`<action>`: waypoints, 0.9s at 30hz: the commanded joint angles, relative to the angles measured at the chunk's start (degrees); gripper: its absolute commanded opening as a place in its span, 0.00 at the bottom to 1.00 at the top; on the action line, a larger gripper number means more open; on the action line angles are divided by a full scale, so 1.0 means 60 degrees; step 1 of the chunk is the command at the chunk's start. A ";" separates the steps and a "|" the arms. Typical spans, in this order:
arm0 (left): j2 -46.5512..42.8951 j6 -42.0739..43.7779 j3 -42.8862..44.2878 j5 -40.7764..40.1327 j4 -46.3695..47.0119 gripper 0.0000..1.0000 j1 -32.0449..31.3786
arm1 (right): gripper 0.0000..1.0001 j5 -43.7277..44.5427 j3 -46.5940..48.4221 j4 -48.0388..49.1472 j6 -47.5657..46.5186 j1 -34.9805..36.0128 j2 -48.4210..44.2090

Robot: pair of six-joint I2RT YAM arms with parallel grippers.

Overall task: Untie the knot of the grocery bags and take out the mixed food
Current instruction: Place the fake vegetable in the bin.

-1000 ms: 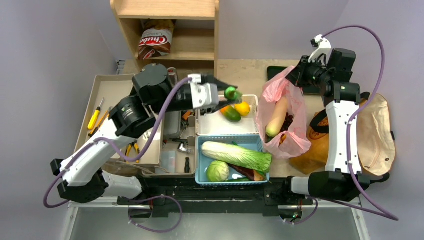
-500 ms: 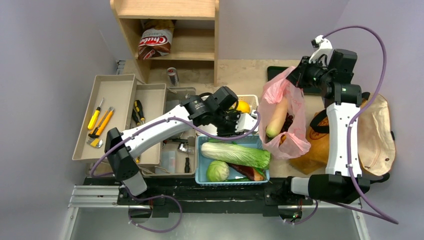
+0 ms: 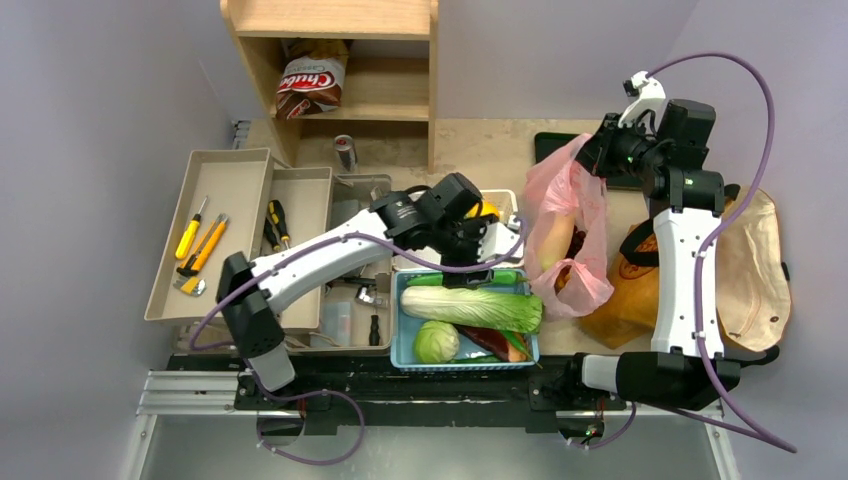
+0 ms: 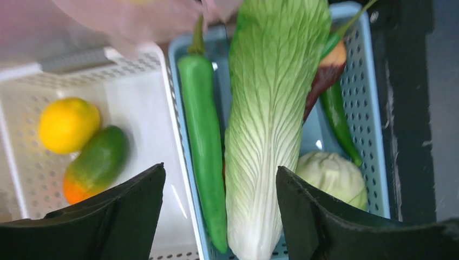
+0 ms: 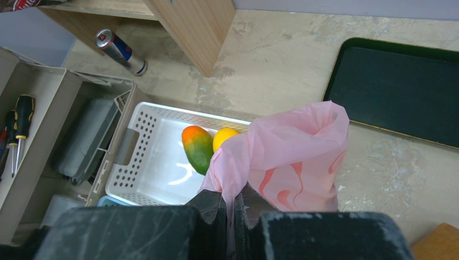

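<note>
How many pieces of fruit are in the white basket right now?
2. A yellow citrus and a green-orange mango lie side by side in the white basket's far right part, near the pink bag. The bag may hide more.

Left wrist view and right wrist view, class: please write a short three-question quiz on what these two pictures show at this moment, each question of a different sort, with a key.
1. True or false: the long green chili pepper lies in the blue perforated basket, beside the leafy napa cabbage.
2. Pick one. The right claw: A is shut on the thin pink plastic bag; B hangs open and empty; C is out of every view.
3. Fill the gap: the left claw hangs ____ above the basket, holding nothing.

Key: 1 true; 2 A; 3 open.
</note>
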 commanded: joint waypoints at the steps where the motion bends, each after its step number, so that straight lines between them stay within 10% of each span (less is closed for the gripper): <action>1: -0.2083 -0.1581 0.0159 0.1567 0.2947 0.70 0.0013 | 0.00 -0.0309 0.0140 0.0246 0.0091 0.0005 -0.0175; 19: 0.2141 -0.4974 0.2008 -0.2334 0.7621 0.31 -0.1608 | 0.00 0.0291 0.0056 0.0297 0.0853 0.0016 -0.0450; 27: 0.4060 -0.5796 0.3242 -0.5576 0.7063 0.22 -0.1573 | 0.00 0.0529 0.0036 0.0311 0.0989 0.0010 -0.0575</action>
